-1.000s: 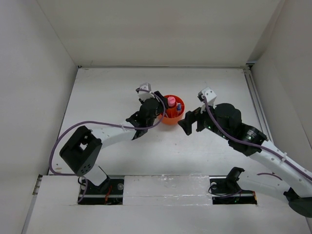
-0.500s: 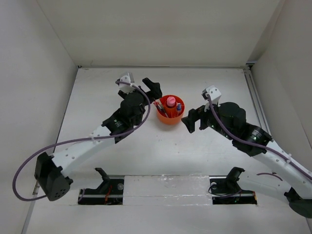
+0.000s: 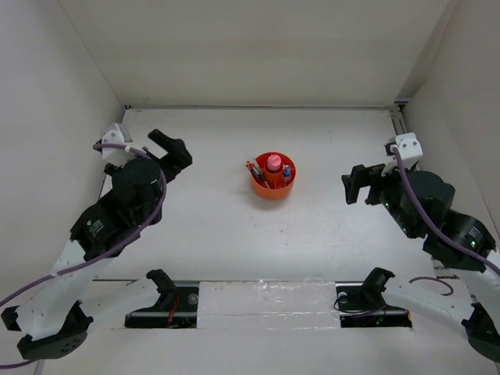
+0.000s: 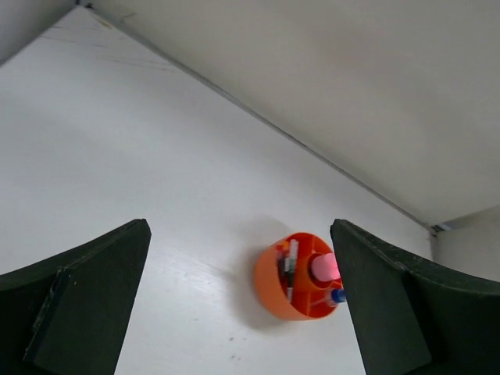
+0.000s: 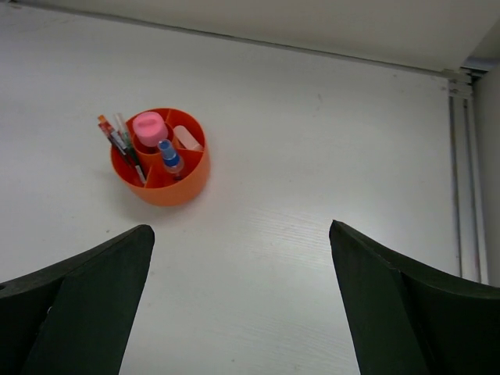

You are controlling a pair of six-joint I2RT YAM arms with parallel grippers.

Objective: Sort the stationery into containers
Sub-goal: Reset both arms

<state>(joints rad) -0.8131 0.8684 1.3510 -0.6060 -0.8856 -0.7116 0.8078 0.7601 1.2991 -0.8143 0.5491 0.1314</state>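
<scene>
- The orange organiser [image 5: 168,187] stands near the middle of the table [image 3: 219,226], between the two arms and well apart from both.
- Inside it I see the pink bottle [image 5: 149,126] in the central cup. The pens [image 5: 117,137] lean over the rim on one side. The small blue-capped bottle [image 5: 169,152] and a pale eraser piece [image 5: 186,137] sit in the outer compartments.
- I find no loose item on the table, so in my judgement the sorting looks finished. A very small block I cannot make out.
- What could go wrong: the pens stick out beyond the rim, so an arm that passes low near them could knock them out. The organiser looks light, and a push on its wall could slide or tip it.
- The left gripper [image 3: 170,145] is at the far left of the table, fingers spread wide with nothing between them, and points toward the organiser.
- The right gripper [image 3: 358,184] is at the far right, also wide apart and empty, and faces the organiser from the other side.
</scene>
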